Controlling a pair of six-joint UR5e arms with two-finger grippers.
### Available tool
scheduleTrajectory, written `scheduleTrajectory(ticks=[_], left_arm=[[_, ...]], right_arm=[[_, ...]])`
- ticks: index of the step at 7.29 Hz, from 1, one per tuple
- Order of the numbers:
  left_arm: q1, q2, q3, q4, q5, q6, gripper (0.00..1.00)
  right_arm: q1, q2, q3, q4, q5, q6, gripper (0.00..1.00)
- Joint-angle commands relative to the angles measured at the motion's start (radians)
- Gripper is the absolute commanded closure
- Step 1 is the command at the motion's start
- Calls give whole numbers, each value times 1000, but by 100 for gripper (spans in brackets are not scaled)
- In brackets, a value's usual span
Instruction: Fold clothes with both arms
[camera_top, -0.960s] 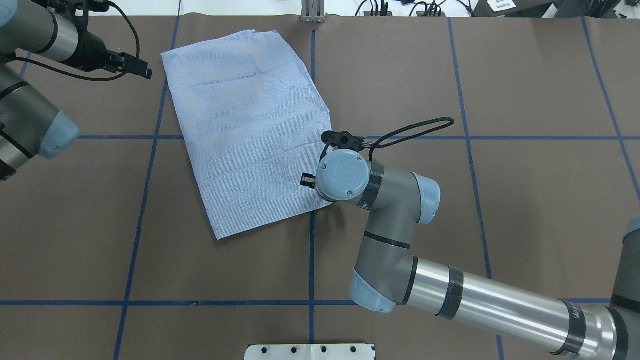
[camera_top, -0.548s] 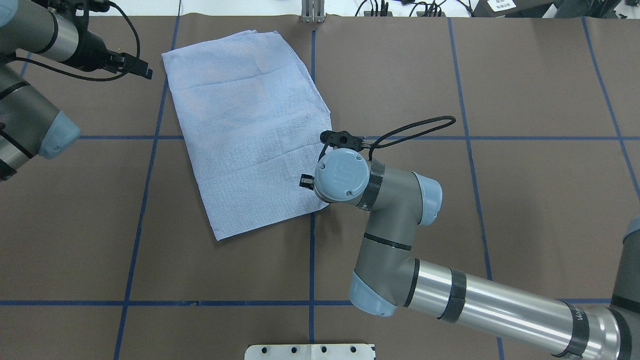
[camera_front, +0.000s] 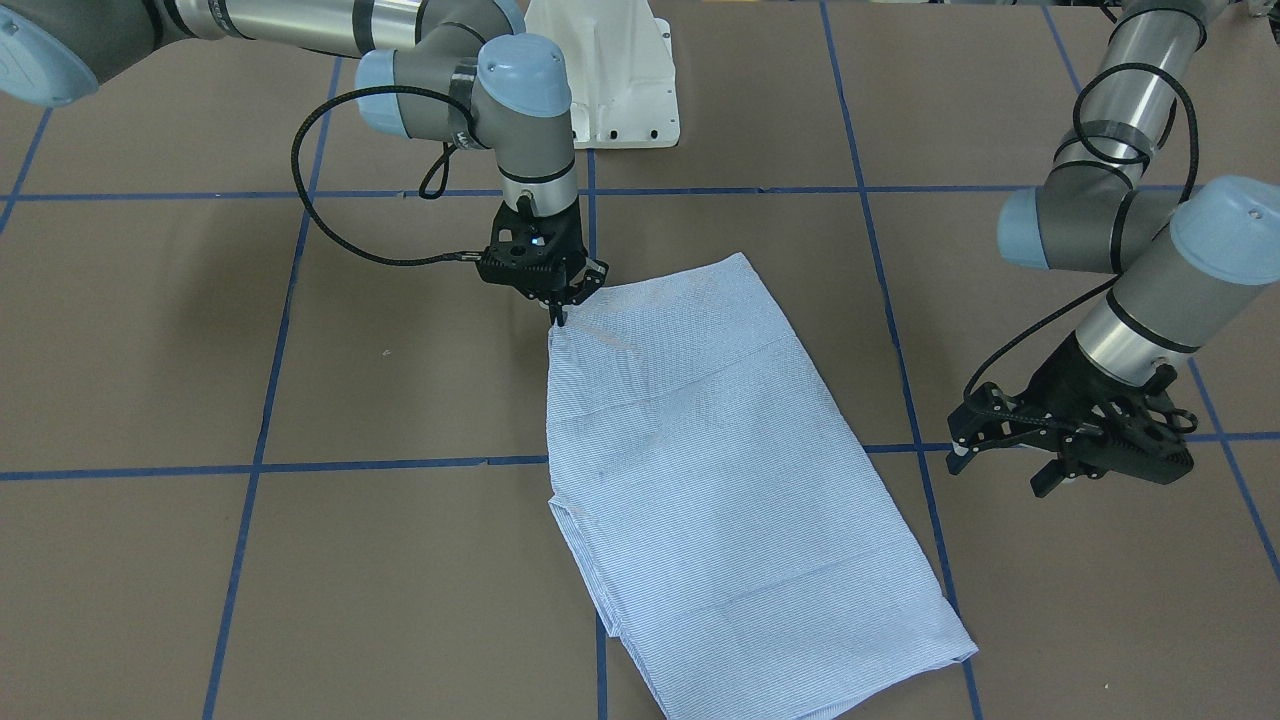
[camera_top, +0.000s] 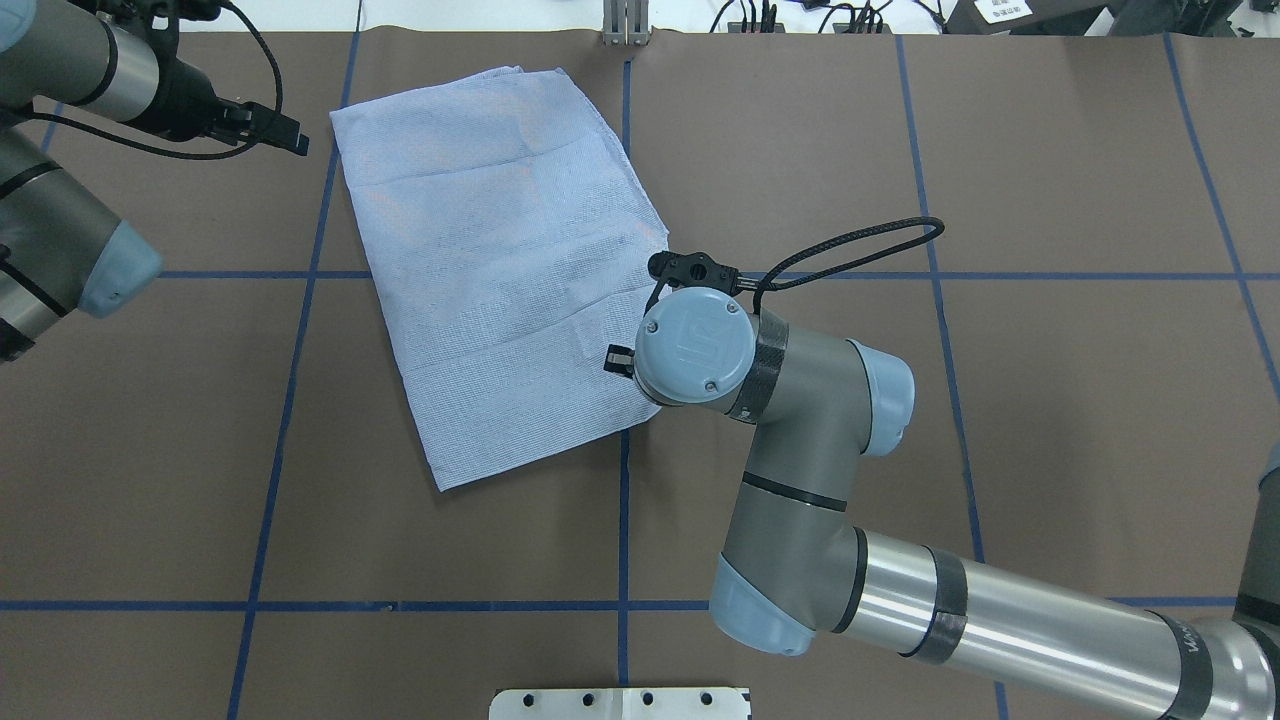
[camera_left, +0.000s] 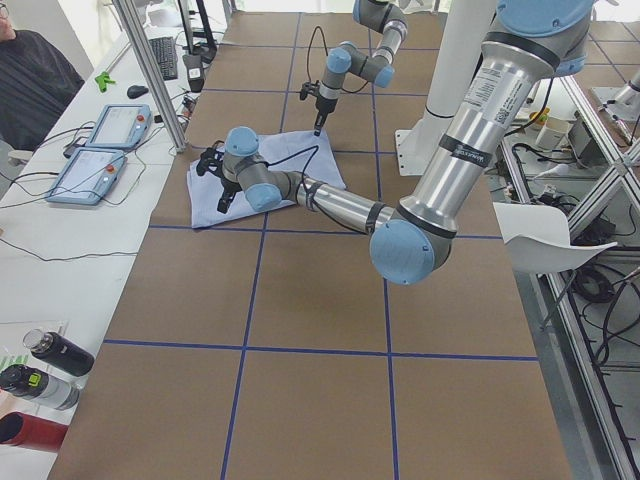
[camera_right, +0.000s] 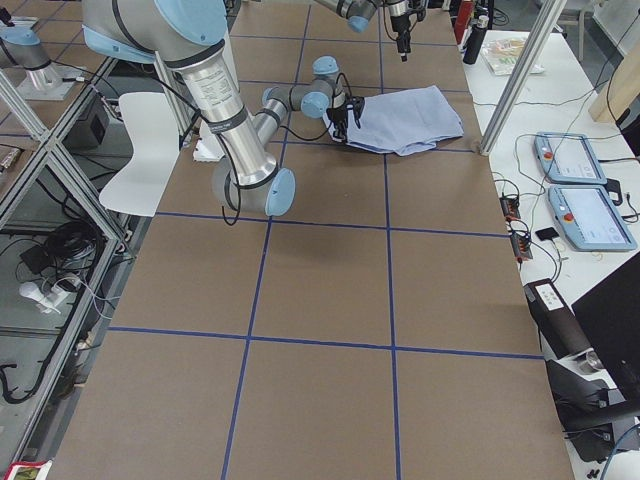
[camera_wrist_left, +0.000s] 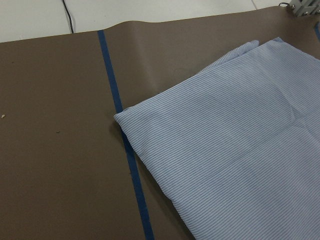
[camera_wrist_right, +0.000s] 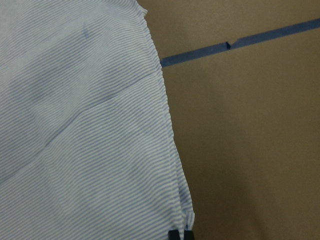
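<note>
My right gripper (camera_front: 556, 308) is pinched shut on the shirt (camera_front: 730, 480) corner between its jaws, so I'd lift gently and keep that corner from slipping out; the left gripper is wide open.

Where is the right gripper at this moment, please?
The right gripper is left of centre in the front-facing view, shut on the corner of the striped shirt nearest the white pedestal.

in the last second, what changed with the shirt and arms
The right gripper, shut on the near right corner of the shirt, rose slightly, lifting that corner. The left gripper stayed beside the far corner, off the cloth.
</note>
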Motion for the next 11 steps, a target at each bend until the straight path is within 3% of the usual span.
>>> scheduleTrajectory(ticks=[1, 4, 5, 7, 10, 11], left_arm=[[39, 31, -103, -3, -37, -175, 0], [239, 131, -374, -5, -28, -504, 0], [305, 153, -433, -6, -13, -612, 0], [487, 180, -462, -2, 235, -787, 0], [660, 194, -461, 61, 346, -972, 0], [689, 194, -459, 77, 369, -996, 0]], right_arm=[[-74, -96, 139, -4, -72, 112, 100], [-226, -196, 269, -13, -266, 233, 100], [-228, -196, 272, -54, -270, 230, 100], [-202, -198, 264, -60, -267, 214, 100], [-203, -195, 264, -60, -270, 207, 100], [-202, -193, 264, -60, -272, 207, 72]])
